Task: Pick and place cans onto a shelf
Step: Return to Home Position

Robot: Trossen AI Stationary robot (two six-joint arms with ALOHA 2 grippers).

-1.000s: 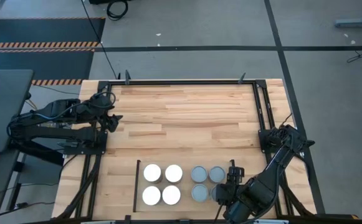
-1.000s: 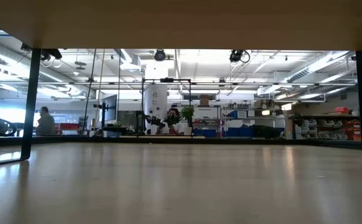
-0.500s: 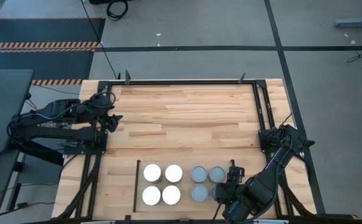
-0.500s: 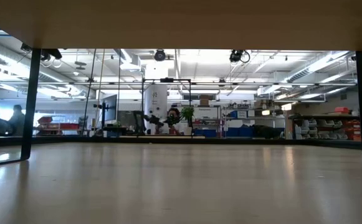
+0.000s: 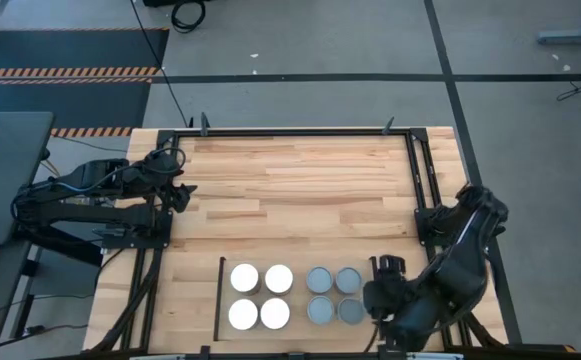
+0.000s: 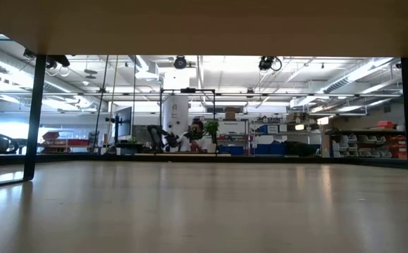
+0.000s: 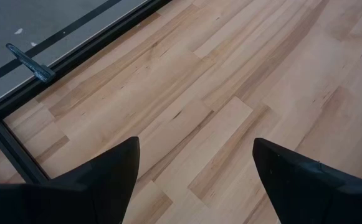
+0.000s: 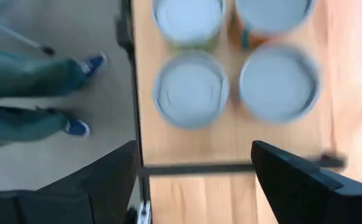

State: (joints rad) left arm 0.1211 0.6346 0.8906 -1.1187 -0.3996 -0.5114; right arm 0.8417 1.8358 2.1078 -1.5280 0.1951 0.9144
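Several cans stand upright on their bases on the shelf (image 5: 297, 297) at the table's near edge: a white-topped group (image 5: 260, 296) and, to its right, a grey-topped group (image 5: 334, 296). In the right wrist view the grey cans (image 8: 190, 88) sit beyond my fingers on the shelf (image 8: 230, 140). My right gripper (image 5: 373, 296) (image 8: 194, 149) hangs open just right of the grey cans, above them, with nothing between its fingers. My left gripper (image 5: 181, 196) (image 7: 194, 155) waits open over bare planks at the table's left side.
Thin black rails edge the shelf on its left (image 5: 218, 298) and along one side (image 8: 230, 168). A black frame (image 5: 300, 131) runs round the tabletop. A person's legs and blue shoes (image 8: 75, 127) stand on the floor beside the table's near edge.
My right gripper has risen, still just beside the grey cans. The near right grey can, covered by it before, now shows whole.
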